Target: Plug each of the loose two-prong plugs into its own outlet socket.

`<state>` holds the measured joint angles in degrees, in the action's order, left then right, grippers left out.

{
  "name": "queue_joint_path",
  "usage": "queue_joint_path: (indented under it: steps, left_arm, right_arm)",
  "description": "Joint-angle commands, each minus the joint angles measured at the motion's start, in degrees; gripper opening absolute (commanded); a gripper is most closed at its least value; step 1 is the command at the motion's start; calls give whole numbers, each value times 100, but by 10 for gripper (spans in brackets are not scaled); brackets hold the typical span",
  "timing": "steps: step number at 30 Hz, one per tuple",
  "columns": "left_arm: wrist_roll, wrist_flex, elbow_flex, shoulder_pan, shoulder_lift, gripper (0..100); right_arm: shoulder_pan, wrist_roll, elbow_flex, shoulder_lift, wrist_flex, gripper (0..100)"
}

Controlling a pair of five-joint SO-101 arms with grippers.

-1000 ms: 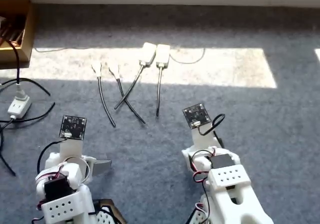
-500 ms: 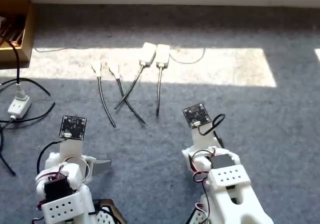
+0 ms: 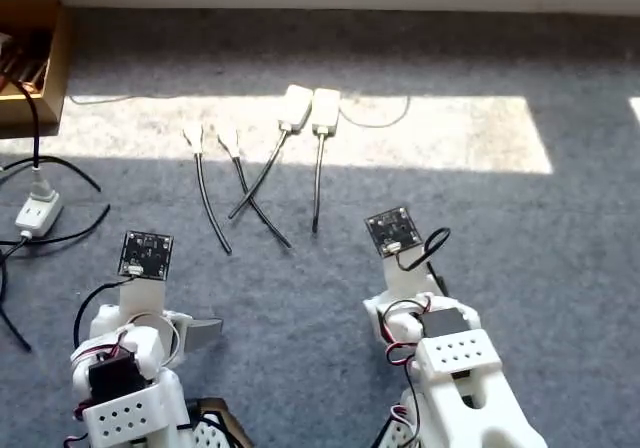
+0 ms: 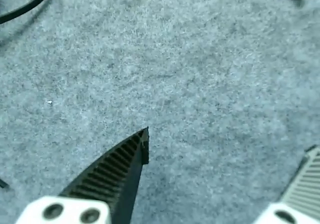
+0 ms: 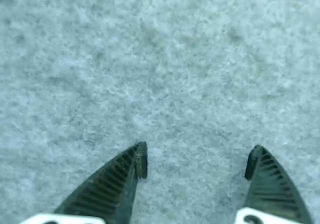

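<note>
Nothing moves over the last second: the left end effector and right end effector stay spread apart and empty above the carpeted counter, well short of the loose plugs, which lie unplugged near the outlet sockets, so the task remains unstarted.

Prongs of the loose plugs too small, perhaps sun-washed; left pincer partly past the edge.

We logged the left plug and the right plug side by side on the carpet. Right of them were the left socket and the right socket, touching. Their cords ran toward the arms, and two crossed. The left arm and right arm sat nearer, well apart from the plugs. A power strip lay far left, with a wooden box behind it.
</note>
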<state>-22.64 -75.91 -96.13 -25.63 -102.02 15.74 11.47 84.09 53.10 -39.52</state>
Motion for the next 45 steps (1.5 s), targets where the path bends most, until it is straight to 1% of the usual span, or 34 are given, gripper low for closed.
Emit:
queue_joint_path:
  steps: [1, 45]
  left_arm:
    - [35, -44, -110, 84, 57, 440]
    - [35, -44, -110, 84, 57, 440]
  right_arm:
    - [48, -9, -13, 101, 84, 311]
    - [48, 0, 4, 101, 198, 311]
